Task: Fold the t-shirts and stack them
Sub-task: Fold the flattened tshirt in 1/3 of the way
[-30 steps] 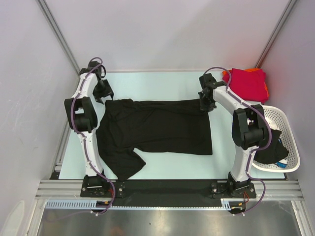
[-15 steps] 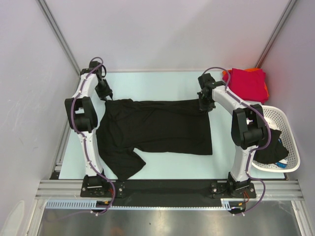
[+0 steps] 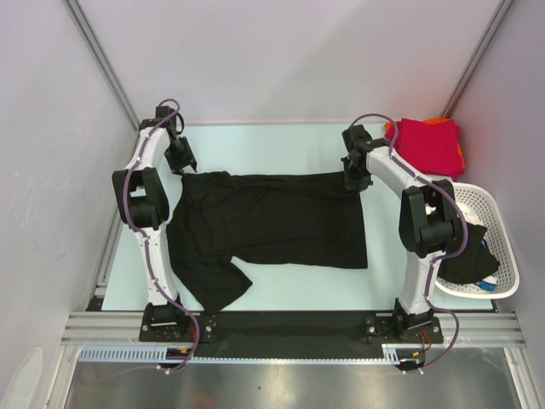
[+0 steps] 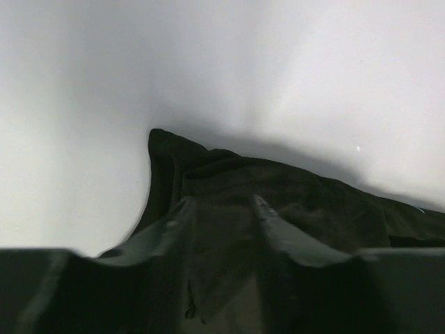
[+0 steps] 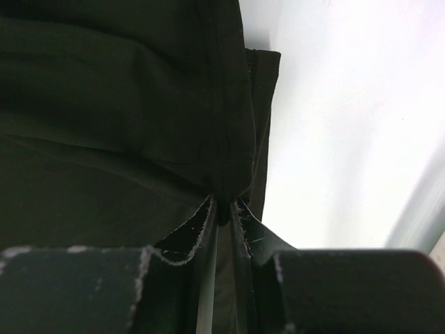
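A black t-shirt (image 3: 272, 223) lies spread across the table, with one sleeve near the front left. My left gripper (image 3: 181, 162) is at its far left corner. In the left wrist view its fingers (image 4: 268, 217) stand partly apart with a fold of the black cloth (image 4: 219, 229) between them. My right gripper (image 3: 356, 181) is at the shirt's far right corner. It is shut on the hem (image 5: 224, 139), pinched at the fingertips (image 5: 224, 206). A folded crimson red t-shirt (image 3: 430, 145) lies on an orange one (image 3: 461, 156) at the back right.
A white lattice basket (image 3: 488, 213) stands at the right edge with dark cloth (image 3: 467, 260) inside. Grey walls and metal posts enclose the table on three sides. The pale table surface (image 3: 272, 149) shows beyond the black shirt.
My left gripper's fingers, spread wide a second ago, have closed in on the shirt's far left corner. The right gripper has shifted slightly and still holds the hem.
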### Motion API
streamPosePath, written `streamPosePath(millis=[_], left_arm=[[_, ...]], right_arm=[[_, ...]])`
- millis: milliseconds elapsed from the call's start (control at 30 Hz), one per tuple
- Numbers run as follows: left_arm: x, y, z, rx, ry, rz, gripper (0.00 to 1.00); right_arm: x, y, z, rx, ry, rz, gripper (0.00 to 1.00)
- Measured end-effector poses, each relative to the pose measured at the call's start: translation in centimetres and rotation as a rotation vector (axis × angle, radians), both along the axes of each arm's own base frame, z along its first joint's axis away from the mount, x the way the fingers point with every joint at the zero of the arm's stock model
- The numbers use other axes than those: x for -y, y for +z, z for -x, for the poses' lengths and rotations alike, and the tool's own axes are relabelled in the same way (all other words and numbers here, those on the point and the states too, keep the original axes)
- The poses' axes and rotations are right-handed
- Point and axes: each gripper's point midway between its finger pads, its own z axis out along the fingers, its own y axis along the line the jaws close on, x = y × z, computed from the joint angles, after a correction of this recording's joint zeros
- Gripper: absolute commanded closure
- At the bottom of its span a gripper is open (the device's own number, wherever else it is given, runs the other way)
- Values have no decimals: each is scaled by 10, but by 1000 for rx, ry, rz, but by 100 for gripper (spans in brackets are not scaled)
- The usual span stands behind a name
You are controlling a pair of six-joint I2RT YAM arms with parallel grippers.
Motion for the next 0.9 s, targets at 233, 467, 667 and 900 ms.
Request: streamPosePath(millis=[233,467,667,900], left_arm=[[-3,0,0,1,-2,1,52],[-5,-9,-2,-9,2,6,59],[-6,-20,0,-35,-3,1,65],[-8,-20,0,-33,-5,4,100]], right_arm=[[-5,-3,2,-10,11,3,83],[-6,-3,3,-11,12,9,83],[-4,-3,2,-9,8,19,83],[-5,-4,0,-10,4,18,83]])
